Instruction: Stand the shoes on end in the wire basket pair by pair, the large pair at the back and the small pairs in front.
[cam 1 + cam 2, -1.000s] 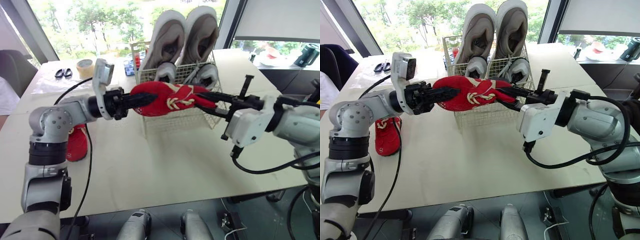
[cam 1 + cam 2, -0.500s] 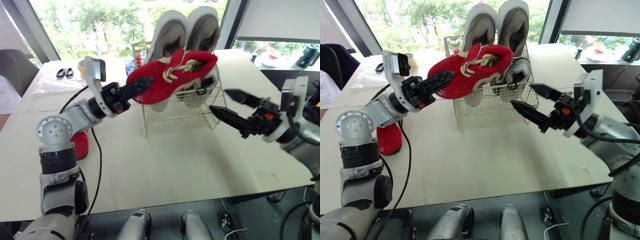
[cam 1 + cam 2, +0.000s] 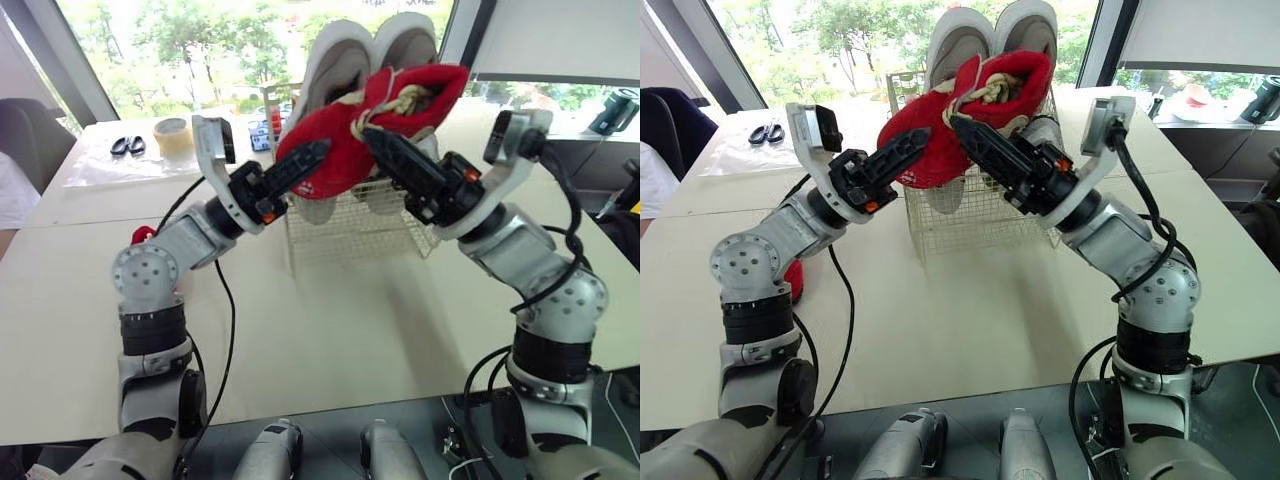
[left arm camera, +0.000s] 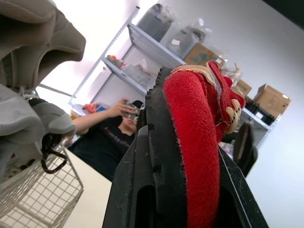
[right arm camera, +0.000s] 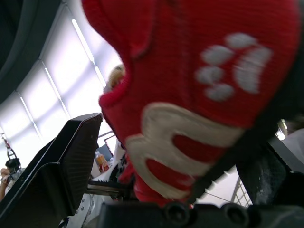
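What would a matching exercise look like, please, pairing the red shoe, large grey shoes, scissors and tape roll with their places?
Things: 1 red shoe; 2 large grey shoes; 3 scissors; 4 tape roll.
Places: A far left of the table; B gripped by the left hand; C between scissors and wire basket; D upright at the basket's back.
Pairs: 1-B; 2-D; 3-A; 4-C.

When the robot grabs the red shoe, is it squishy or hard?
Probably soft on top: the red shoe looks like fuzzy knit fabric, so it may squash a bit. It is likely fairly stiff lengthwise, since it sticks out without drooping from the left gripper clamped on one end. It is small, so probably light.
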Motion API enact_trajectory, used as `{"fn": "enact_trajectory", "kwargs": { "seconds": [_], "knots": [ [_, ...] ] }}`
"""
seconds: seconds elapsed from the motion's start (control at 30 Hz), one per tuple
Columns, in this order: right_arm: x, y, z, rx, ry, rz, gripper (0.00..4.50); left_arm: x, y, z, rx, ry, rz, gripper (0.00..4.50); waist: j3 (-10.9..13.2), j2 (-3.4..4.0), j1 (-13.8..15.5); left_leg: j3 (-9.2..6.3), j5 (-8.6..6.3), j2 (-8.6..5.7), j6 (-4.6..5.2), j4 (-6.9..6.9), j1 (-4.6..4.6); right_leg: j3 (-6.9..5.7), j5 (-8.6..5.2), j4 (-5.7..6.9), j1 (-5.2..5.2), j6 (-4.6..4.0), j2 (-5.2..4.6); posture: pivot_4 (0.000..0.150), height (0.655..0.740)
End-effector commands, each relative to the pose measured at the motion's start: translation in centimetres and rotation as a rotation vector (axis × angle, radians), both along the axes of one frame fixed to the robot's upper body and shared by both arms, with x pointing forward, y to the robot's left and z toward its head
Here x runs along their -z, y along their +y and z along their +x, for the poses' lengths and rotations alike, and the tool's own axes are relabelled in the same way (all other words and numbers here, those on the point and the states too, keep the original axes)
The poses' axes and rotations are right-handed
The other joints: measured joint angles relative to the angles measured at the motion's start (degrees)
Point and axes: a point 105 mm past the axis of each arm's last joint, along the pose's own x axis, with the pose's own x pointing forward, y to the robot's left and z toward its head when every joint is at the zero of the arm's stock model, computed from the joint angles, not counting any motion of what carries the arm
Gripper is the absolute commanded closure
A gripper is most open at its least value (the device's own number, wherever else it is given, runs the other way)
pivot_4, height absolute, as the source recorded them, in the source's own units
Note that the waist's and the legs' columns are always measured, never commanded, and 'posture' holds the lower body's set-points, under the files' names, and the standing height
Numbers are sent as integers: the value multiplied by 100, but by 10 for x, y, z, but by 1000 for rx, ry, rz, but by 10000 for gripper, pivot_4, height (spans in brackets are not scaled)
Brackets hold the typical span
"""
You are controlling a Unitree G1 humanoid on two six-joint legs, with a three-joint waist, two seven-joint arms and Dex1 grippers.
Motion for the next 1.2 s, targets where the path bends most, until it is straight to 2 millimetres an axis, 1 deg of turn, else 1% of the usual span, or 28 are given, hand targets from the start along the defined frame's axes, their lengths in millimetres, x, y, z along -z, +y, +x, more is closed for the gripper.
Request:
{"fn": "enact_trajectory", "kwargs": {
  "seconds": [0.03, 0.1, 0.17, 0.23, 0.27, 0.33, 0.43, 0.47, 0.57, 0.63, 0.7, 0.87, 0.9, 0.97, 1.1, 1.2],
  "knots": [
    [-10, 6, -5, -16, -44, 20, 14243, -8, 0, -1, -72, -66, 6, 42272, 0, 0, -4, 0, 0, 1, 0, 0, 0, 0, 0, 0, -1, 0, 1, 1500, 7400],
    [-12, 6, -5, -9, -54, 7, 23141, -6, -1, 2, -108, -77, 27, 42272, 0, 0, -2, 0, 0, 1, 0, -1, 0, 0, 0, 1, -2, 0, 2, 1500, 7400],
    [-14, 5, -3, 12, -68, -20, 33278, -2, -3, 4, -132, -85, 58, 42272, 0, 0, -3, 1, 0, 1, 0, -1, 0, 0, 0, 0, -2, 0, 1, 1500, 7400],
    [-15, 3, -2, 38, -83, -55, 38724, 1, -5, 3, -146, -103, 98, 31741, 0, 0, -4, 1, 0, 1, 1, -1, 0, 0, 0, 1, -2, 0, 2, 1500, 7400],
    [-16, 0, 0, 58, -94, -91, 38985, 4, -6, 1, -139, -116, 124, 27594, 0, 0, -4, 1, 0, 1, 1, -2, 0, 0, 0, 0, -2, 0, 2, 1500, 7400],
    [-17, -6, 2, 100, -133, -189, 38985, 12, -7, -4, -128, -158, 211, 17232, 0, 1, -5, 2, -1, 0, 2, -2, 0, 0, 0, 0, -2, 0, 2, 1500, 7400],
    [-8, -29, 7, 181, -232, -474, 38985, 32, 1, -10, -112, -196, 369, 2092, 1, 2, 6, 4, -4, 0, 6, -6, -3, 0, 0, -3, -4, 0, 2, 1500, 7400],
    [-3, -38, 10, 207, -264, -573, 38985, 38, 5, -12, -102, -204, 417, 445, 1, 2, 6, 4, -6, 0, 9, -6, -4, -2, 0, -6, -4, 0, 3, 1500, 7400],
    [7, -62, 18, 233, -349, -778, 38985, 52, 14, -12, -106, -217, 509, 445, 1, 2, -1, 7, -21, 1, 36, -7, -4, -3, -1, -11, -2, 0, 6, 1500, 7400],
    [7, -74, 22, 218, -414, -849, 38985, 54, 17, -12, -116, -218, 523, 445, 1, 2, -5, 8, -22, 4, 37, -6, -3, -3, 0, -11, -1, 0, 6, 1500, 7400],
    [4, -80, 28, 208, -485, -884, 38985, 55, 17, -13, -116, -222, 527, 445, 2, 2, -10, 8, -22, 5, 37, -6, -3, -3, 0, -11, -1, 0, 5, 1500, 7400],
    [2, -83, 47, 188, -562, -892, 38985, 55, 12, -14, -121, -227, 517, 445, 3, 3, -31, 8, -19, 6, 32, -10, -3, -1, -1, -11, -5, 0, 3, 1500, 7400],
    [3, -83, 50, 184, -573, -896, 38985, 55, 12, -14, -123, -227, 517, 445, 4, 3, -30, 7, -6, 6, 9, -11, -3, -1, -1, -13, -5, 0, 3, 1500, 7400],
    [4, -82, 56, 173, -590, -906, 38985, 55, 12, -15, -126, -227, 518, 445, 4, 3, -16, 7, -4, 5, 4, -12, -4, -1, 0, -15, -5, 0, 1, 1500, 7400],
    [16, -82, 63, 105, -565, -929, 38985, 54, 14, -16, -141, -226, 522, 445, 4, 3, 1, 6, -3, 3, 3, -11, -5, -2, 0, -16, -4, 1, -1, 1500, 7400],
    [30, -84, 71, 83, -539, -937, 38985, 53, 15, -17, -148, -226, 523, 445, 4, 3, -1, 5, -3, 3, 2, -11, -5, -2, 0, -16, -4, 1, -1, 1500, 7400]
  ]
}}
